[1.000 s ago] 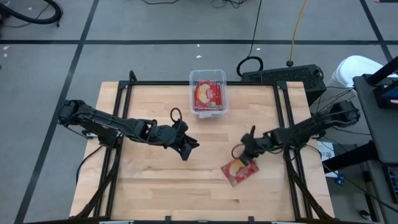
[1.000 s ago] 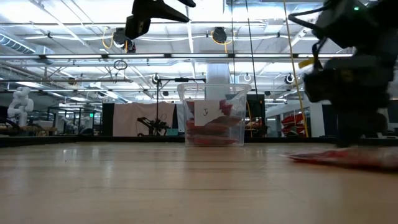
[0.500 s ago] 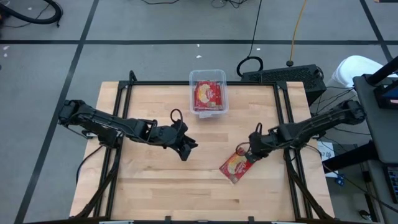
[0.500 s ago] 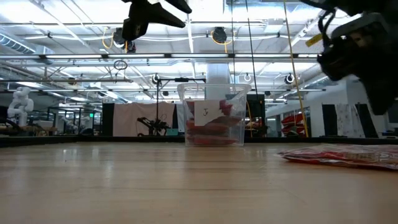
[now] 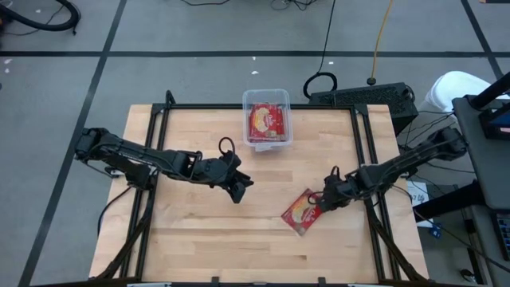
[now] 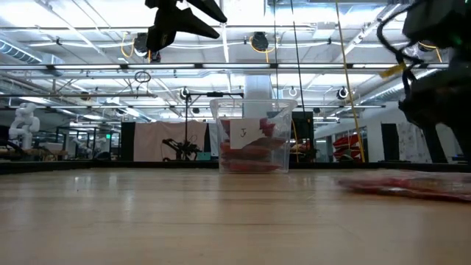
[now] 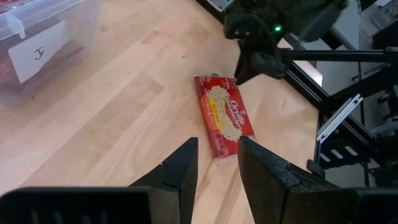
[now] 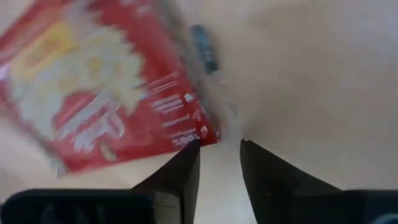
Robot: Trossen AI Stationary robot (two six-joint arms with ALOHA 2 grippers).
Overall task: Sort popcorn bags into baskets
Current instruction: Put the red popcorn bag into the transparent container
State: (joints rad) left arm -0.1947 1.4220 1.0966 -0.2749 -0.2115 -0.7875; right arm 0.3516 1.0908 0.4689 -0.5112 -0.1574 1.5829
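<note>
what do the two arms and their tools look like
Both arms are dark, jointed and slim, with black cables looping beside them. The left tool and right tool each end in two flat, dark tapering fingers. A small green light glows on the right arm's wrist.

We see the left gripper (image 7: 217, 167), fingers parted and empty, at lower centre. A red popcorn bag (image 7: 224, 121) lies flat mid-frame; the right gripper (image 7: 244, 70) hovers at its far end. The clear basket (image 7: 43, 46) occupies the upper left.

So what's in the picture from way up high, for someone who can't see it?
A red popcorn bag lies flat on the wooden table, with the right gripper at its edge. The left gripper hovers mid-table, and a clear basket holds more bags.
</note>
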